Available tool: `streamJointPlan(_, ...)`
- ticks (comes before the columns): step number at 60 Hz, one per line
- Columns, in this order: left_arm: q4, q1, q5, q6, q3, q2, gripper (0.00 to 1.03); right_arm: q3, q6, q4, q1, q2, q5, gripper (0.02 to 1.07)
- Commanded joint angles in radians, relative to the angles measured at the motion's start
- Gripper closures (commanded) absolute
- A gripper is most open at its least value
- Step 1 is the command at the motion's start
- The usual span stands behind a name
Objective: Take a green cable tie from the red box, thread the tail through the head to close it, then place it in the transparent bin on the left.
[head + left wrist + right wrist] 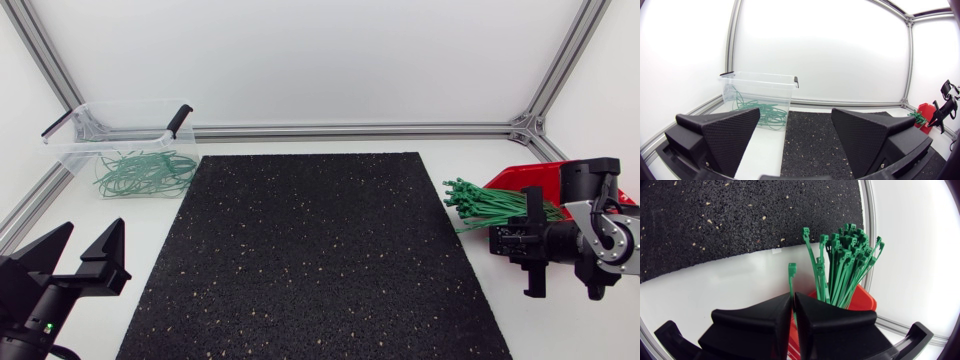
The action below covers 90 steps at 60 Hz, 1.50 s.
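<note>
A bundle of green cable ties [485, 203] sticks out of the red box [520, 178] at the table's right, heads toward the mat. My right gripper [520, 238] is over the box. In the right wrist view this gripper [793, 300] is shut on a single green tie [792, 277], whose head stands out ahead of the fingertips, beside the bundle [845, 265] in the red box [860, 302]. The transparent bin [80, 125] at the far left holds closed green loops [145, 172]. My left gripper [75, 262] rests open at the near left, nothing between its fingers [725, 135].
A black speckled mat [310, 260] covers the middle of the table. Aluminium frame rails run along the back and both sides. The left wrist view looks across to the bin [760, 85] and, far off, my right arm [942, 112].
</note>
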<state>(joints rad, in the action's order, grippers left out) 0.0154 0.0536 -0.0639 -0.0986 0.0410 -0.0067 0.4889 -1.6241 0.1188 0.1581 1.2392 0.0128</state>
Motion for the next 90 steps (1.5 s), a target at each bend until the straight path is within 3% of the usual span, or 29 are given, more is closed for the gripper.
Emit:
streamJointPlan(1,-0.023,0.002,0.003,-0.016,-0.039,-0.001,0.04,0.0,-0.013,-0.011,0.001,-0.018,0.01,1.01)
streamJointPlan(39,-0.014,0.002,0.004,-0.013,-0.039,-0.007,0.04,0.197,0.147,0.203,-0.052,-0.224,-0.037,1.01)
streamJointPlan(60,0.021,-0.015,0.045,-0.012,0.025,-0.009,0.04,0.474,0.38,0.565,-0.065,-0.284,-0.209,1.01)
streamJointPlan(70,-0.003,-0.006,0.049,-0.03,0.096,0.007,0.04,0.59,0.454,0.719,-0.084,-0.28,-0.274,1.01)
streamJointPlan(76,-0.022,-0.011,0.058,-0.053,0.146,0.039,0.04,0.677,0.477,0.872,-0.108,-0.27,-0.338,1.01)
streamJointPlan(81,-0.045,-0.014,0.081,-0.081,0.195,0.073,0.04,0.751,0.5,0.989,-0.112,-0.256,-0.396,1.01)
streamJointPlan(90,-0.101,-0.044,0.164,-0.158,0.304,0.169,0.04,0.846,0.619,1.088,-0.196,-0.219,-0.409,1.01)
